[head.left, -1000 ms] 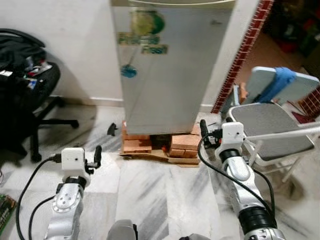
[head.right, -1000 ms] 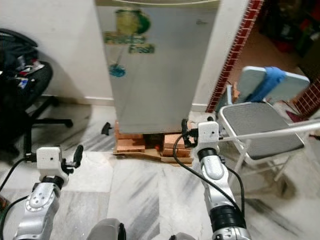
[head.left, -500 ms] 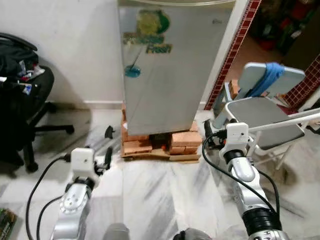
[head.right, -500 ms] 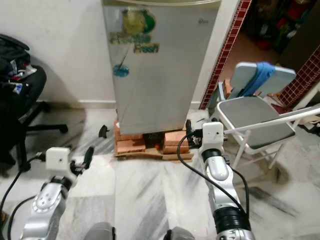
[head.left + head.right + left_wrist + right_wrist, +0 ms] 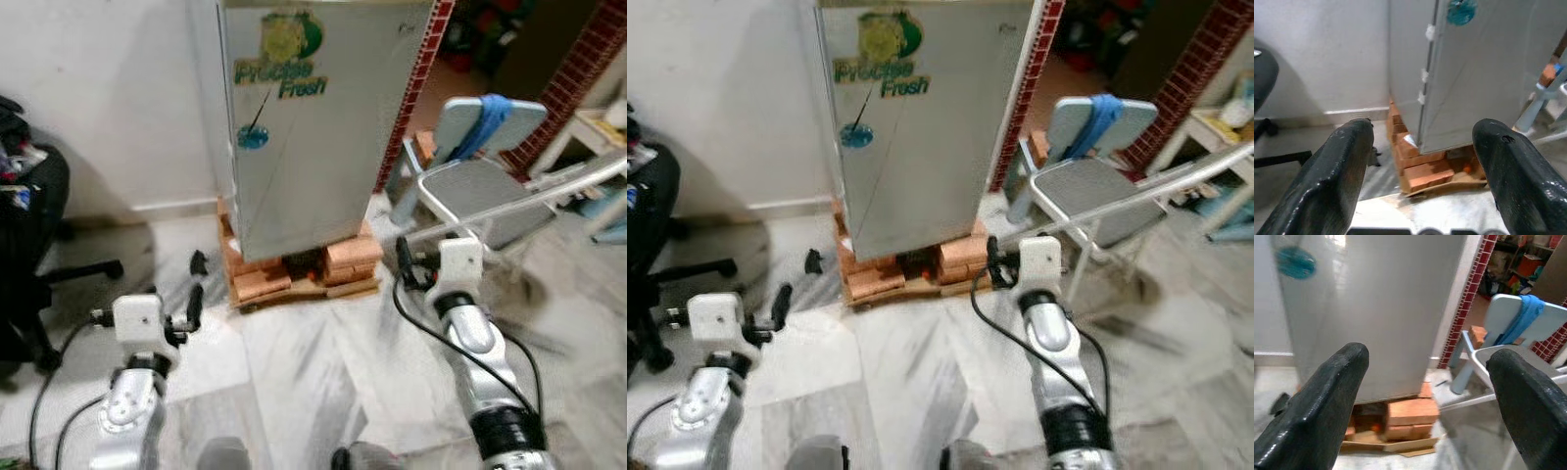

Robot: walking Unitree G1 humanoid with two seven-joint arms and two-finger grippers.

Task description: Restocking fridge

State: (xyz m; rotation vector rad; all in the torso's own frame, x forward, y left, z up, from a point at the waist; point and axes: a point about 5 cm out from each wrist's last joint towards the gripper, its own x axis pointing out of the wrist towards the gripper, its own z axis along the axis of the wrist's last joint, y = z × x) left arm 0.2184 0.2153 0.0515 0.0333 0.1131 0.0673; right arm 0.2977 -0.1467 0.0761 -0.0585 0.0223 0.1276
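I see grey-veined white marble floor (image 5: 304, 372), plain white wall (image 5: 108, 98), red brick-patterned pillar (image 5: 416, 88), grey folding metal chair (image 5: 470, 191), black office chair (image 5: 29, 245).

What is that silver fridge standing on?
The fridge stands on stacked red bricks, with flattened cardboard beneath them on the marble floor. The dark gap between the bricks hides what lies further underneath.

The fridge (image 5: 313, 127) has a smooth, brushed-metal-looking grey door with a dull sheen and glossy printed stickers. Under the fridge lie rough orange bricks (image 5: 294, 269) on flat cardboard. The floor (image 5: 323, 362) is polished, veined marble. Right of the fridge, a folding chair (image 5: 480, 186) has a matt grey seat, metal tubing and blue cloth (image 5: 485, 122). The fingers (image 5: 1337, 181) are black with a faint gloss.
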